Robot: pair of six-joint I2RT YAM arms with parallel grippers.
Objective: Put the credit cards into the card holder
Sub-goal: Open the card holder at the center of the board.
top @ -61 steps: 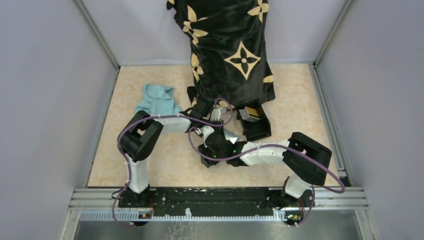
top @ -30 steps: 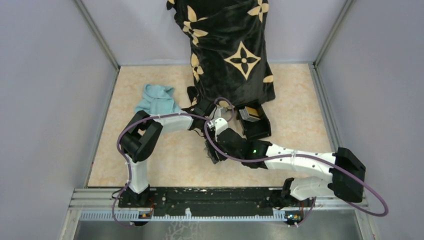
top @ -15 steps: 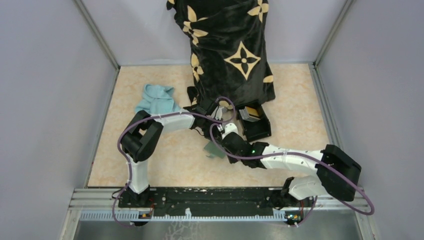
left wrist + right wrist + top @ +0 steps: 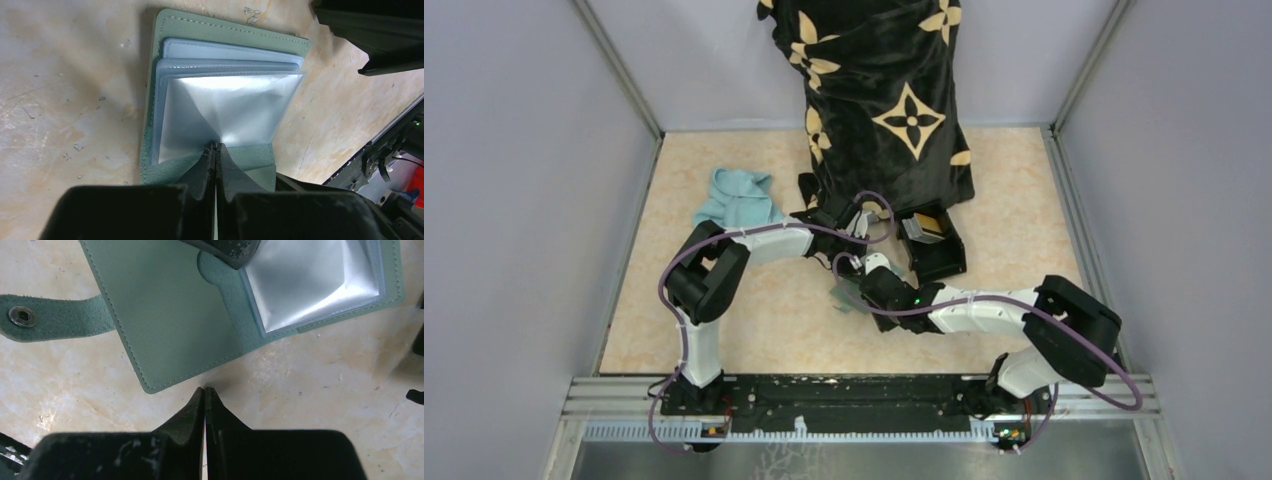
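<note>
Overhead view of two robot arms meeting mid-table above a sage-green card holder (image 4: 846, 298) lying open. Farther right sits a black box (image 4: 936, 256) with something tan and grey inside, too small to identify. A light blue cloth (image 4: 739, 200) lies far left. A black fabric (image 4: 884, 90) with gold flower motifs hangs at the back.

Only the left wrist view shows the left gripper (image 4: 216, 147) clamped on a clear plastic sleeve (image 4: 225, 105) of the holder. Only the right wrist view shows a strap with a metal snap (image 4: 22, 316), and the right gripper (image 4: 205, 389) pressed closed on nothing, just beside the holder's edge.

No readable writing anywhere.
</note>
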